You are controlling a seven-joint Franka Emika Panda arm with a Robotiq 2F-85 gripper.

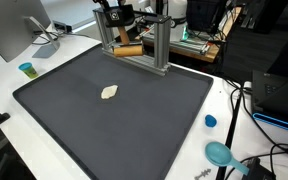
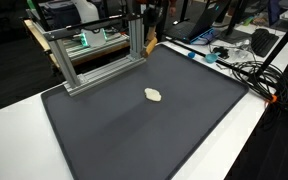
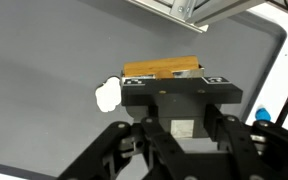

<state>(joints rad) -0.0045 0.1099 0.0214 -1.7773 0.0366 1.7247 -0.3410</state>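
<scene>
In the wrist view my gripper (image 3: 181, 125) appears shut on a black block (image 3: 180, 96) with small white tags at its corners. A wooden piece (image 3: 164, 68) shows just beyond the block. In an exterior view the gripper (image 1: 117, 16) is high up at the back, beside the aluminium frame (image 1: 160, 45). A small cream-white lump (image 1: 109, 92) lies alone on the black mat (image 1: 134, 120), well away from the gripper. It also shows in the other exterior view (image 2: 154, 95) and in the wrist view (image 3: 107, 95).
The frame (image 2: 94, 55) stands on the mat's far edge with a wooden block (image 1: 130, 50) high up beside it. On the white table are a blue cup (image 1: 27, 69), a blue cap (image 1: 210, 121) and a teal object (image 1: 220, 153). Cables (image 2: 249, 70) lie beside the mat.
</scene>
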